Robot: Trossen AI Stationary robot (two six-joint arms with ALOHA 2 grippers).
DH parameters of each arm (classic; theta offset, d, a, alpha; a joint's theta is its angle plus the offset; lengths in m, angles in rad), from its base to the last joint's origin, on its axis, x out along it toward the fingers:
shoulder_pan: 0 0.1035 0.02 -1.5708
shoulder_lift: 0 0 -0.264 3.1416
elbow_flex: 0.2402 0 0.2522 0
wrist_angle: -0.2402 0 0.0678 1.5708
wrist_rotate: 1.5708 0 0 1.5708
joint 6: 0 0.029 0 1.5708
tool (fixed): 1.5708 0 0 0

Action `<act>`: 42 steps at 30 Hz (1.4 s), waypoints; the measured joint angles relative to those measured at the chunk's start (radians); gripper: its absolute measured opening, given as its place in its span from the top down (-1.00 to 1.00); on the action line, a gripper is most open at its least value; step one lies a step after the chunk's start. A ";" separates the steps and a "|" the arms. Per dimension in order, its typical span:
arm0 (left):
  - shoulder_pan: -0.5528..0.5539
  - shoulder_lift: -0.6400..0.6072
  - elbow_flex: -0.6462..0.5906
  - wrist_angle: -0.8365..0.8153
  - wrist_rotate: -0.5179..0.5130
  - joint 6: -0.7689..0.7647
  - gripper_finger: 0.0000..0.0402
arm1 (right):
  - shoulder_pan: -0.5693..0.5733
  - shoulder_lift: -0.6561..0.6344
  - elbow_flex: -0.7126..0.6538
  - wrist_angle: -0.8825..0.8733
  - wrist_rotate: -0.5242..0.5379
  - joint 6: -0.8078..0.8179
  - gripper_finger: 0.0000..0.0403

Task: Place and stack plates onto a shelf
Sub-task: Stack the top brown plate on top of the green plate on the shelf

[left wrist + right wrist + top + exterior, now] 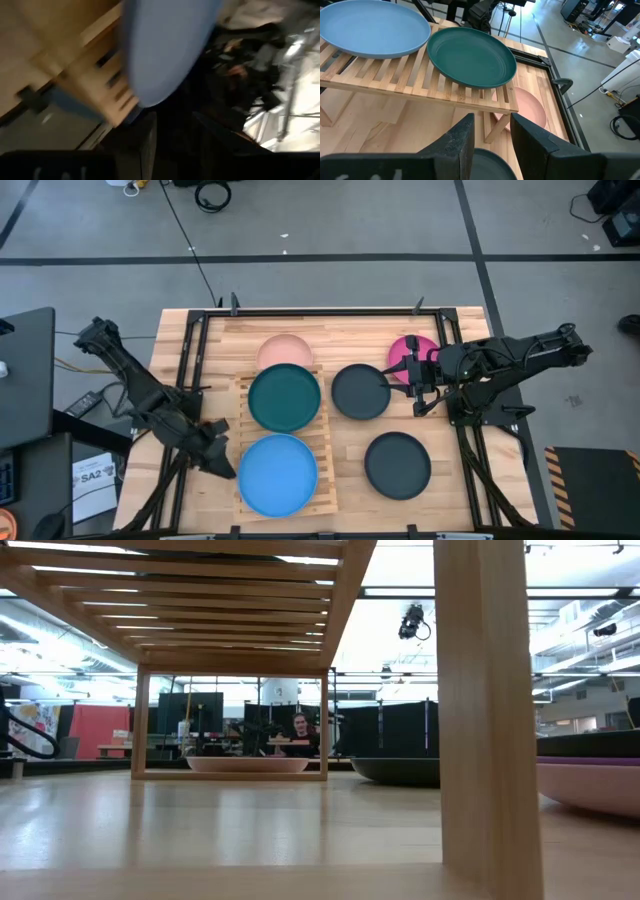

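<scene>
Right wrist view shows salmon plate (527, 107) just past shelf's end; right hand (490, 132) spread w/ nothing between. High view shows this too; left hand (215, 450): part open, empty.

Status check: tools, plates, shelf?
Right tool open above dark grey plate. Left tool beside blue plate. Teal plate and blue on shelf. Nothing blocking.

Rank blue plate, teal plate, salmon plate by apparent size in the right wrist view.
1. Blue plate, cropped by the frame.
2. Teal plate, close behind; the order is unsure.
3. Salmon plate, partly hidden behind the shelf.
Camera distance skews this.
</scene>
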 joint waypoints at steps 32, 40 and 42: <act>0.714 -0.430 0.000 -0.102 -0.456 1.333 0.36 | 0.000 0.000 0.000 0.018 0.002 0.000 0.35; 1.015 -0.345 0.000 -0.106 -0.331 1.500 0.36 | -0.012 0.000 0.000 0.025 0.009 0.088 0.35; 1.094 -0.311 0.000 -0.103 -0.297 1.529 0.36 | -0.019 0.000 0.000 0.031 0.009 0.115 0.35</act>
